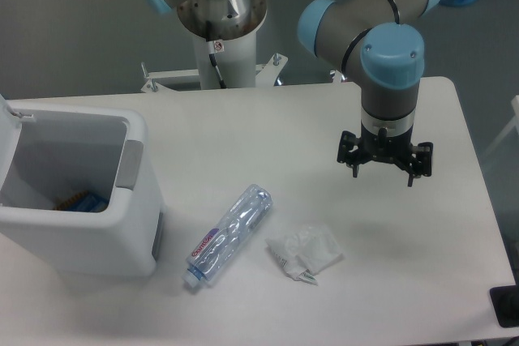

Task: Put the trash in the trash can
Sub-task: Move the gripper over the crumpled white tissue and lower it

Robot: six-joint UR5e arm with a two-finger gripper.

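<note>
White matte tabletop (243,143) with rounded corners, filling most of frame; faint soft shadows only, no marks visible. Grey floor (73,30) along top of frame and down right edge. White cylindrical robot pedestal (220,54) at top centre, standing behind far table edge on a white bolted base plate (174,77). Small dark object (504,307) at lower right corner, partly cropped, kind not discernible.

Grey UR5e arm with light-blue joint caps (381,18) entering from top right, wrist pointing straight down over right half of table. Black two-finger gripper (384,169) right of centre, fingers spread wide apart, nothing between them. Hangs above surface, shadow visible on tabletop below it.

Crushed clear plastic water bottle with red-white label (227,235) at lower centre, lying flat on its side, diagonal, cap end toward lower left, base toward upper right. Crumpled white-translucent plastic wrapper (304,252) just right of bottle, flat on table, not touching it. Both well apart from gripper, down and left of it.

Boxy white plastic trash can with rounded corners (81,232) at left edge, open. Grey tab (128,164) on right rim. White hinged lid (10,139) raised at far left, mostly cropped. Blue and orange items (79,201) visible at bottom of can, partly hidden by near wall. Bottle cap end near can's lower right corner, not touching.
</note>
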